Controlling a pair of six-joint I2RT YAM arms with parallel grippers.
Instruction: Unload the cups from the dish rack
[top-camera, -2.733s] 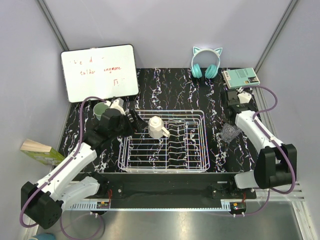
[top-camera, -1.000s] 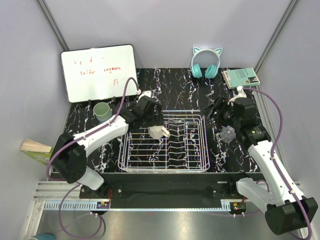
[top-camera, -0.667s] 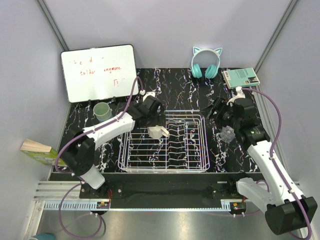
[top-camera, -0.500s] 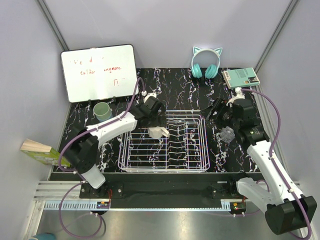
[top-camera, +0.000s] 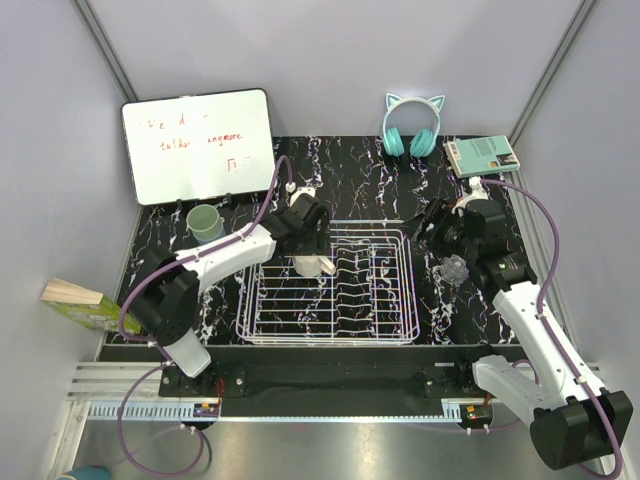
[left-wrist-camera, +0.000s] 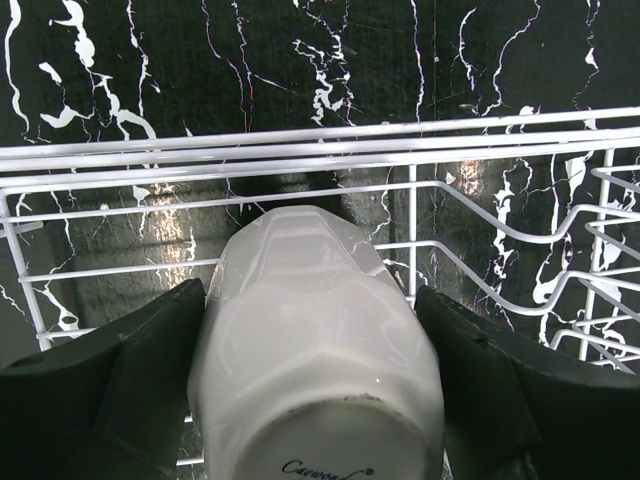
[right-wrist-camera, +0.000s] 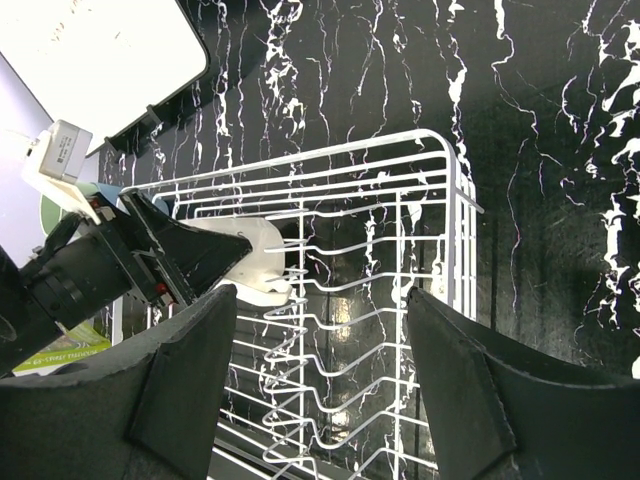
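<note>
Near the upper left corner of the rack (top-camera: 330, 322), in the middle of the top view, the mug (top-camera: 318, 266) is resting among the tines. The left gripper (top-camera: 312, 250) is reaching over the rack's far rim and straddling it. From the left wrist view, the mug (left-wrist-camera: 315, 370) is filling the lower centre of the frame with its printed base turned toward the camera. The left gripper (left-wrist-camera: 310, 300) is clamping it, with 2 dark fingers (left-wrist-camera: 150, 370) pressing against its left and right sides. White rack (left-wrist-camera: 300, 140) wires are crossing behind it, over black marbled table.

At the right of the top view, the right gripper (top-camera: 435, 222) is hanging above the table just past the rack's upper right corner, pointing left. From the right wrist view, the right gripper (right-wrist-camera: 320, 390) is standing wide apart and holding nothing. The rack (right-wrist-camera: 300, 155) is showing between its fingers (right-wrist-camera: 460, 400), with the mug (right-wrist-camera: 250, 265) at the left.

A glass (top-camera: 455, 268) is standing on the table just right of the rack, below the right gripper. A green cup (top-camera: 205, 222) is standing upright at the left of the top view, well apart from the rack. The whiteboard (top-camera: 200, 145) is leaning at the upper left, headphones (top-camera: 412, 125) are lying at the top centre and a teal box (top-camera: 482, 153) at the upper right.
</note>
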